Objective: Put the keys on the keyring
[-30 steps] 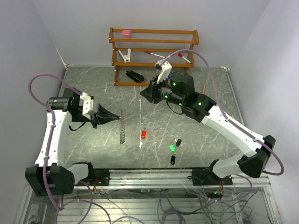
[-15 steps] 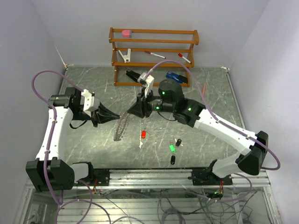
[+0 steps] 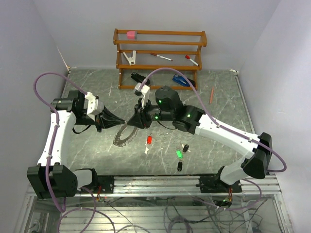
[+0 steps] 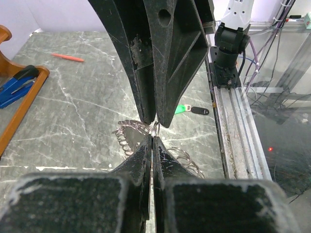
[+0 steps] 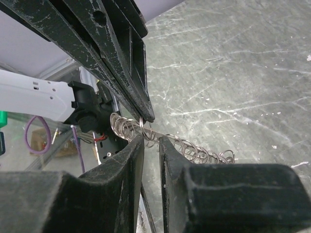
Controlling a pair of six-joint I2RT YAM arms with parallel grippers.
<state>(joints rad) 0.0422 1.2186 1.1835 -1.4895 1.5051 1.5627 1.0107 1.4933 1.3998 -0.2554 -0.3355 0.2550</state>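
As the left gripper (image 4: 152, 141) pinches it, the keyring (image 4: 130, 128) dangles beneath

Top external: fixed, high above and behind the robot, tilted down; distant; takes in the whole table (image 3: 97, 150) to the wooden rack (image 3: 165, 33) at its far edge
Left wrist: sights along its own fingers (image 4: 138, 160) toward the robot's right; very close; meets the right gripper (image 4: 155, 121) head-on
Right wrist: sights along its own fingers (image 5: 129, 165) toward the robot's left; very close; meets the left gripper (image 5: 146, 118) head-on
Shared: all three show the keyring (image 3: 120, 140) where the fingertips meet; the wrist views face each other across it
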